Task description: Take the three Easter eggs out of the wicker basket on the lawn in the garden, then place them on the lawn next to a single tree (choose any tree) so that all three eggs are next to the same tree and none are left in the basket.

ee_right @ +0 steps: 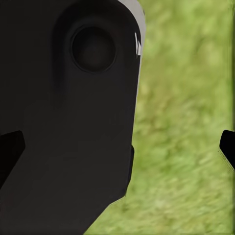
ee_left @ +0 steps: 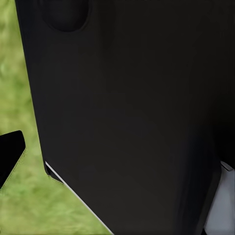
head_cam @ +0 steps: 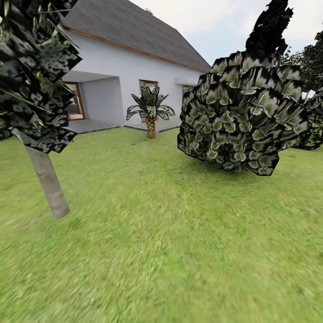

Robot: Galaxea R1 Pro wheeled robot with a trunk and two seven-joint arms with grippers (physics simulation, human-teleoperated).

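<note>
Green, mottled grass of the lawn (head_cam: pixel 170 251) covers the near ground in the head view, and neither eggs nor a basket can be seen on it. The wrist views look down on the same grass beside dark robot bodywork (ee_left: pixel 132 112). In the right wrist view, the right gripper (ee_right: pixel 120 147) presents one black fingertip (ee_right: pixel 10 149) at one edge of the picture and another at the opposite edge, with grass between. The fingers are therefore spread wide and hold nothing. In the left wrist view, one black fingertip (ee_left: pixel 11 149) of the left gripper is visible against the grass. The second finger is hidden, so the left finger state cannot be determined.

Farther out, on the left side of the lawn, stands the tree (head_cam: pixel 47 179). Its pale grey trunk is bare and leans in the picture, and a dark blocky crown sits above it. On the right, at a similar depth, a large rounded bush (head_cam: pixel 242 116) rests on the grass. Beyond both, near the far edge of the lawn, a short palm (head_cam: pixel 150 110) stands before the white house (head_cam: pixel 121 67).

The governing relation for the coming move cannot be fixed, because the bearing of the eggs from either set of fingers is unknown. Judged from these views, the robot is in transit, and the basket must be located first. The tree lies ahead and left, nearer the left arm's side.
</note>
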